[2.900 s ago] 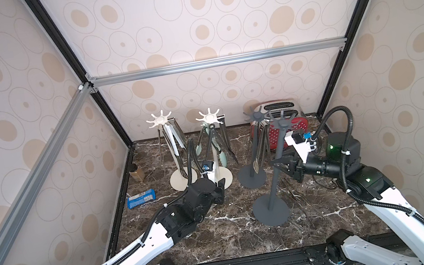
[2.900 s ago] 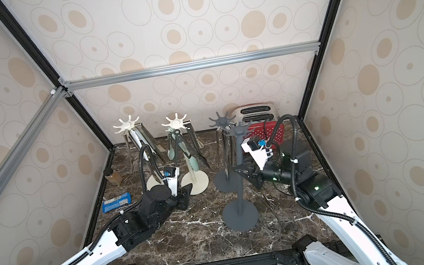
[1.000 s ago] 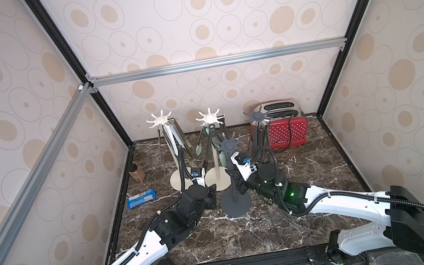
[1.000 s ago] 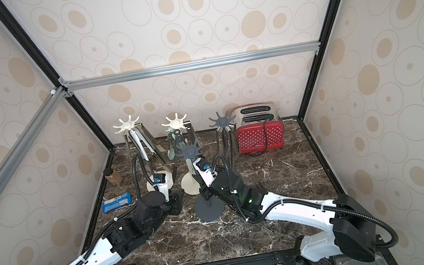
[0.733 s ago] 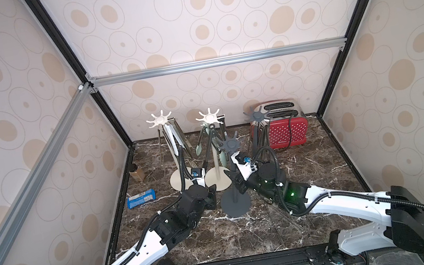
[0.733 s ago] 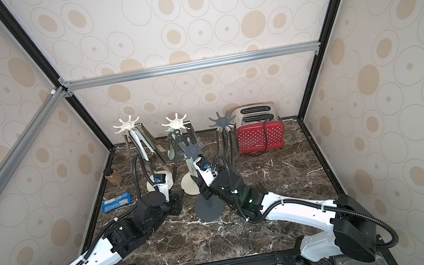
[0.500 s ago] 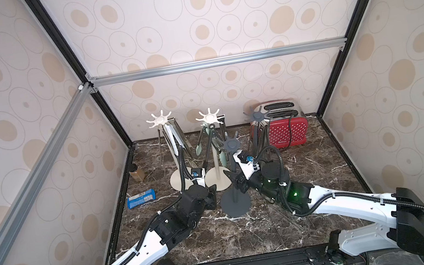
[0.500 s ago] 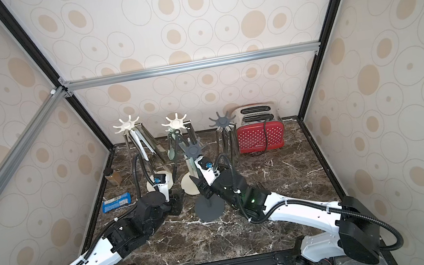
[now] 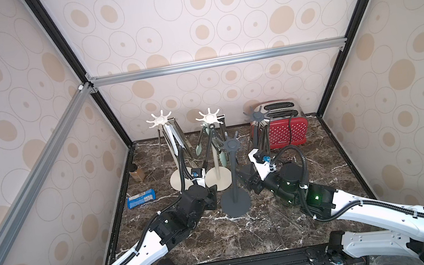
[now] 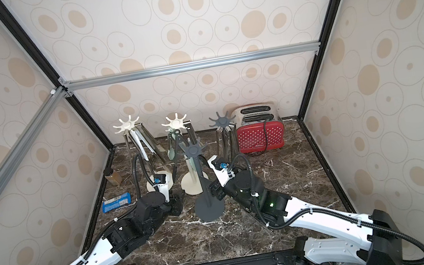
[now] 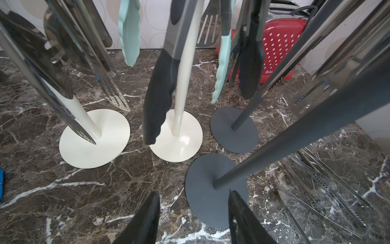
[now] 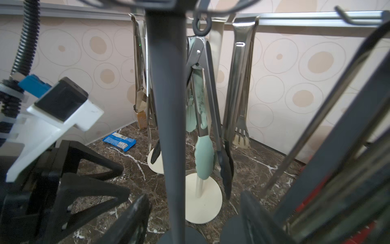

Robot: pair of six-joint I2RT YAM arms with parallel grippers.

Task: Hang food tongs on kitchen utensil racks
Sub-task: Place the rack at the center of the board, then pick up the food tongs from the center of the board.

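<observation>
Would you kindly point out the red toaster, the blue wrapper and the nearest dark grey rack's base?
red toaster (image 9: 301, 130): a top view, its dotted red front.
blue wrapper (image 9: 141, 198): a top view, its middle.
nearest dark grey rack (image 9: 241, 208): a top view, its round base.

Left arm: white shells, black joints, ribbed black conduit alongside, lower left.
Right arm: same build, green light, lower right.
Wrist hoses: black, ribbed, looping.
Camera brackets: white, blue plugs.
Fingers: black, tapered.
</observation>
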